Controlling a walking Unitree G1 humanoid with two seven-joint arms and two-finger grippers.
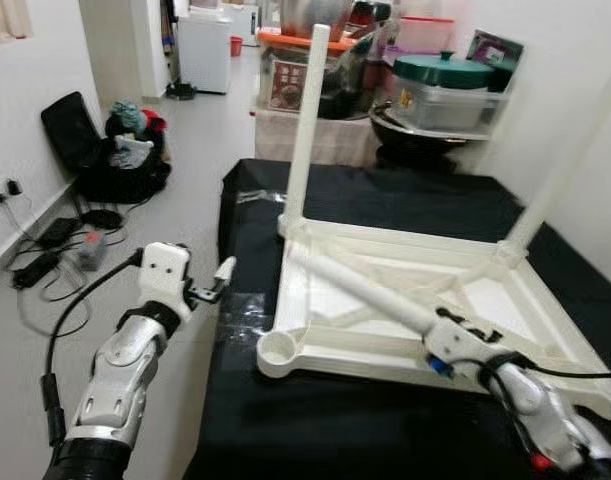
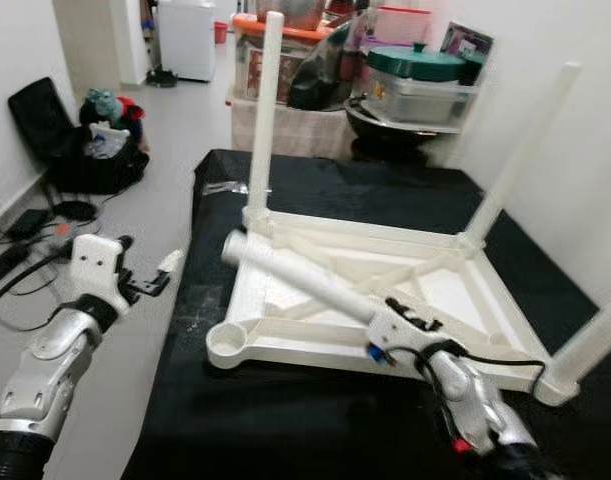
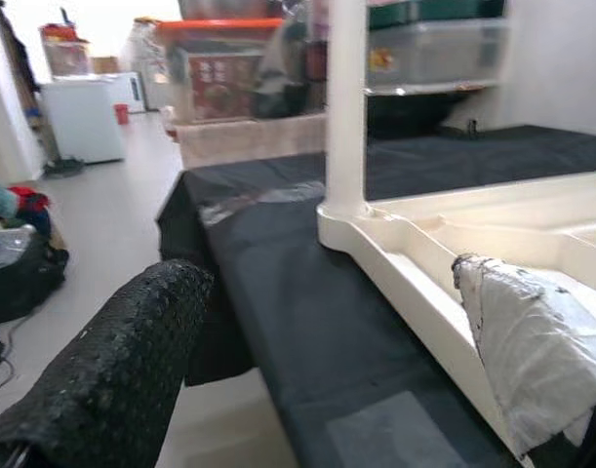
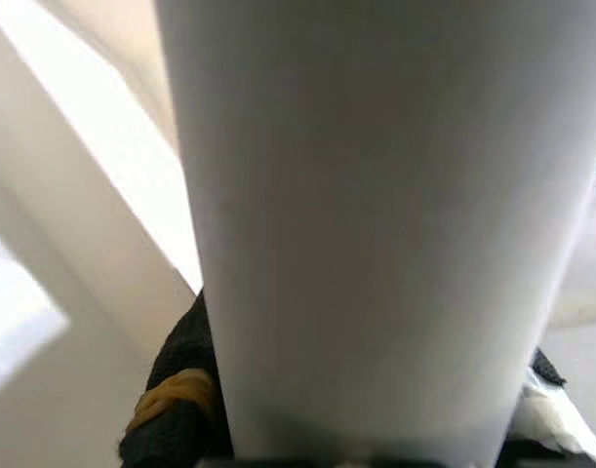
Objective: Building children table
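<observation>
A white children's table top (image 1: 485, 300) lies upside down on a black-covered surface (image 1: 385, 200). Upright legs stand in its far left corner (image 1: 307, 130) and far right corner (image 1: 570, 165), and a third leg (image 2: 595, 345) stands at the near right. The near left corner socket (image 1: 278, 348) is empty. My right gripper (image 1: 447, 338) is shut on a loose white leg (image 1: 360, 288) that lies slanted across the frame, its free end pointing to the far left corner. My left gripper (image 1: 221, 274) hangs open beside the surface's left edge, its fingers (image 3: 112, 380) holding nothing.
Behind the surface stand shelves with boxes and a green-lidded pot (image 1: 443, 72). On the floor to the left are a black bag with clothes (image 1: 120, 150), cables and a power strip (image 1: 55, 255). A white wall runs close on the right.
</observation>
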